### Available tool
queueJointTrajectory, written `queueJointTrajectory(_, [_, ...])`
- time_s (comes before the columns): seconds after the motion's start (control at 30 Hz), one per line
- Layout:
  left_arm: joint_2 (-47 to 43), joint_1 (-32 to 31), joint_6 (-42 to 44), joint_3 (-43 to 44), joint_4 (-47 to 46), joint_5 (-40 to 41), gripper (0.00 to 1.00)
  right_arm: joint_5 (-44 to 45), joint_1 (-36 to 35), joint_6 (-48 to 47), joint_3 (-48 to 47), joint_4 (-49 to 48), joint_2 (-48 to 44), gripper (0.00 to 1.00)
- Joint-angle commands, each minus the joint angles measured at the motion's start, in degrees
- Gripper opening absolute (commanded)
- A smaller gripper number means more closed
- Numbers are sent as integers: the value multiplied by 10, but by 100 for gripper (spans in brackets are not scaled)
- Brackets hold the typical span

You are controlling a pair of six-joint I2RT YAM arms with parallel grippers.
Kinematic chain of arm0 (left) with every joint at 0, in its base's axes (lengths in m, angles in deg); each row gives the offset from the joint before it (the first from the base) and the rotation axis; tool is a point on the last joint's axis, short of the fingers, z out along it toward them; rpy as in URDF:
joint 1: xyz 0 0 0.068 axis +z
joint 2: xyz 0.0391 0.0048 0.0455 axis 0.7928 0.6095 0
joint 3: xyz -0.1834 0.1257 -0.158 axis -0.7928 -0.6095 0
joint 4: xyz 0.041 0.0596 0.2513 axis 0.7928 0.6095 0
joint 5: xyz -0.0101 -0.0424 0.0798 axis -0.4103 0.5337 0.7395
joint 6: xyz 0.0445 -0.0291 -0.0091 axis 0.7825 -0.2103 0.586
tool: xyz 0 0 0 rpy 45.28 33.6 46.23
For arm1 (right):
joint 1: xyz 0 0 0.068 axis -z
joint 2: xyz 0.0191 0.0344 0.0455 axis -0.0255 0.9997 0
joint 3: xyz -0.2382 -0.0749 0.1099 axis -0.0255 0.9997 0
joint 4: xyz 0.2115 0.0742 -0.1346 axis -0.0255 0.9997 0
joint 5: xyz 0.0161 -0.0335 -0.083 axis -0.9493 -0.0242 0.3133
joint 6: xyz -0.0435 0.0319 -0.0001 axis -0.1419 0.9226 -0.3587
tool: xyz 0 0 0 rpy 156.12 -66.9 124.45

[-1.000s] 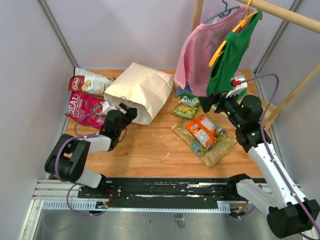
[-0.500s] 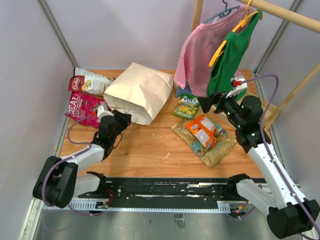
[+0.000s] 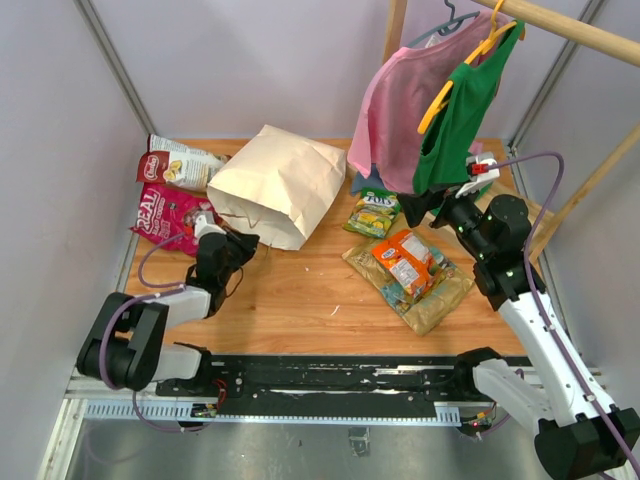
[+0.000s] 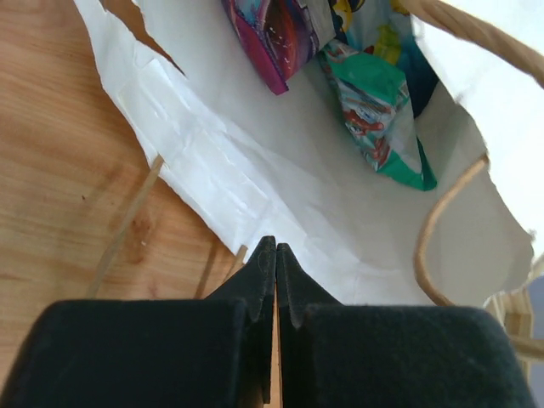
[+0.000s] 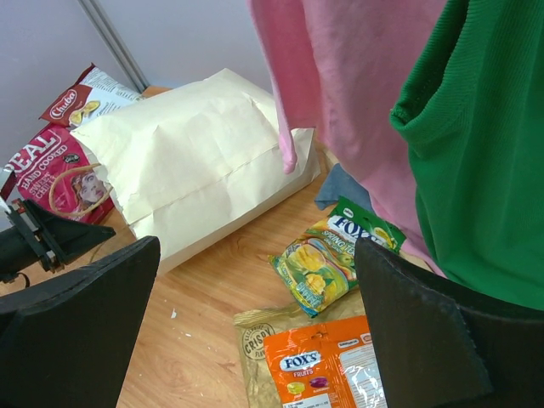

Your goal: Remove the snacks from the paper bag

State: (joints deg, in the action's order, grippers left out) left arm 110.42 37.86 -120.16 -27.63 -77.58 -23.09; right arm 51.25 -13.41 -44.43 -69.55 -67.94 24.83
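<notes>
Wooden table below: my left jaws are pressed together at the paper bag lip, snacks ahead inside; my right jaws gape wide, empty.

Paper bag on table, packets inside, more packets either side

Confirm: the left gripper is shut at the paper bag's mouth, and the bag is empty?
Not empty: the left wrist view shows a magenta packet and a teal packet inside the paper bag. The left gripper is indeed shut at its mouth.
</notes>
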Motion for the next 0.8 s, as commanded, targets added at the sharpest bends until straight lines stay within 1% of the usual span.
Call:
queueJointTrajectory(0.0, [72, 29, -20, 25, -82, -43, 1, -10, 10, 5, 6, -11, -10, 98])
queueJointTrajectory(0.1, [147, 35, -35, 64, -106, -61, 1, -9, 11, 4, 5, -10, -12, 98])
queueJointTrajectory(0.27, [255, 53, -85, 105, -206, -96, 0, -4, 11, 1, 4, -5, -17, 98])
queueJointTrajectory(0.33, [286, 60, -102, 127, -224, -104, 1, -4, 10, 1, 4, -5, -16, 98])
queueJointTrajectory(0.57, [354, 68, -104, 194, -220, -67, 0, -4, 10, 0, 3, -6, -11, 98])
queueJointTrajectory(0.7, [374, 70, -116, 221, -188, -45, 0, -5, 10, 0, 3, -6, -10, 98])
queueJointTrajectory(0.77, [378, 70, -118, 227, -174, -30, 3, -4, 11, 0, 3, -6, -10, 98])
